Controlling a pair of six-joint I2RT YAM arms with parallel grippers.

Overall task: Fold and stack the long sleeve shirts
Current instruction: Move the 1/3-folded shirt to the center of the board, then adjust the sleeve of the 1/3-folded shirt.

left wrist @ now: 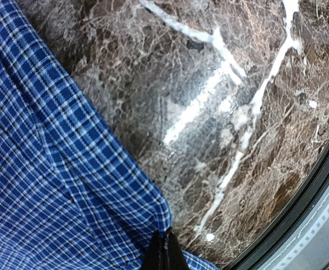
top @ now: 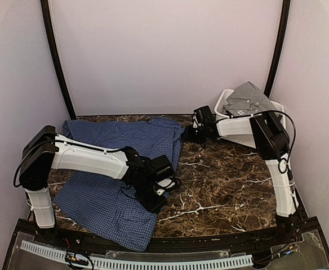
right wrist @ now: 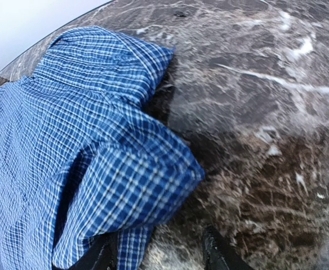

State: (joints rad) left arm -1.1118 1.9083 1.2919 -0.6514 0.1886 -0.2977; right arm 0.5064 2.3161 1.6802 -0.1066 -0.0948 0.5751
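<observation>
Fingers of the left gripper [left wrist: 163,256] are pressed together on the hem of the navy-blue shirt [left wrist: 52,169], so I judge it is closed on the cloth, toward the near edge of the table [left wrist: 221,112]. The right gripper [right wrist: 159,256] stands with its jaws apart, and a fold of the same shirt lies between them, close to the far edge. The two grips sit on the shirt's right side, one near and one far, probably so that this side can be lifted evenly and folded over toward the left edge.

The shirt is spread over the left half of the table. The grey shirt [top: 246,97] lies crumpled in the white bin [top: 223,104] at the far right corner, not yet folded.

The surface is glossy brown marble with white veins, so cloth should slide easily. Plain pale walls [top: 164,50] close the table on three sides.
</observation>
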